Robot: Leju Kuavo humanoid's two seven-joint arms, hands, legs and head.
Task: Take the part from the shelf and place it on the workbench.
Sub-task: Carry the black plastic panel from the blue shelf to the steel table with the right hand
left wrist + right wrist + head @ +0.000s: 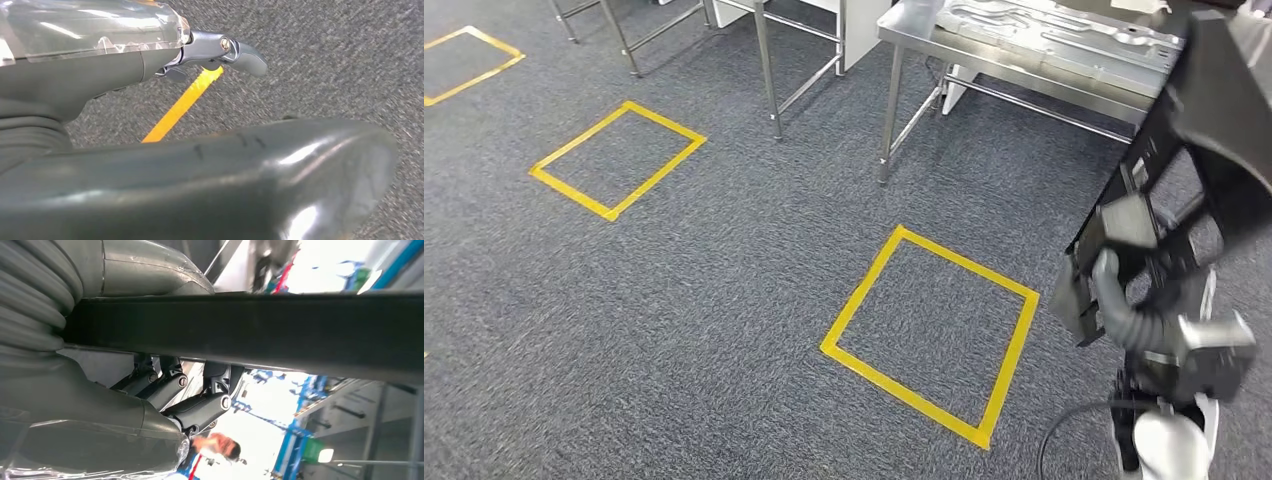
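A: Where do we put the part (1214,110)?
B: Right side of the head view, a big black frame-like piece raised off the floor and tilted. The right hand (1129,260) holds it by a lower bar; in the right wrist view the fingers (197,407) wrap under a dark bar (260,327) of it.
A: Left hand (220,50)?
B: We see it in the left wrist view over grey carpet (325,60) and a yellow tape line (182,105), nothing visible in it. The fingers are spread.
A: Worktop (1024,55)?
B: Steel, top of the head view, light-coloured parts (1044,30) lying on it. The black part is near its right end, not resting on it.
A: Floor?
B: Yellow tape squares (929,335) on carpet. A blurred person (215,447) in the right wrist view.
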